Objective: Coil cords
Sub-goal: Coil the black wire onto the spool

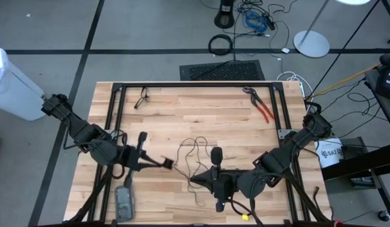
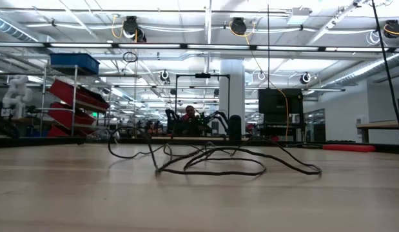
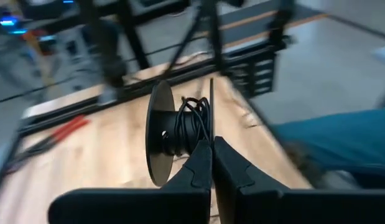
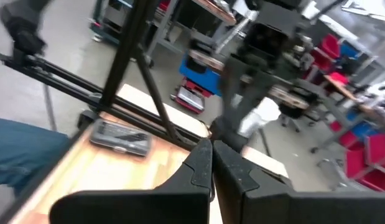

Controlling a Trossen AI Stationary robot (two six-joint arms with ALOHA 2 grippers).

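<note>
A thin black cord [image 1: 193,151] lies in loose loops on the wooden table's middle, and the loops also show in the low view [image 2: 212,162]. Part of the cord is wound on a small black spool [image 3: 180,127] with two thin discs. My left gripper [image 1: 164,164] is at the spool, left of the loops, and is shut on it. My right gripper [image 1: 192,181] is shut at the near side of the loops, pointing toward the table's left. No cord shows between its fingers in the right wrist view [image 4: 211,152]. My left gripper pinches the rim of the spool's one thin disc [image 3: 211,121] between its two shut fingers, coming at it about level from the table's left. The wound cord sits just beyond the fingertips. My right gripper's tips are at the cord [image 1: 188,175]; whether they touch it I cannot tell.
Red-handled pliers [image 1: 263,106] lie at the far right and a small dark wire object [image 1: 142,98] at the far left. A grey flat device [image 1: 125,202] lies at the near left edge. A black frame [image 1: 195,85] borders the table. A person's blue-clad leg [image 3: 341,137] is beside the table.
</note>
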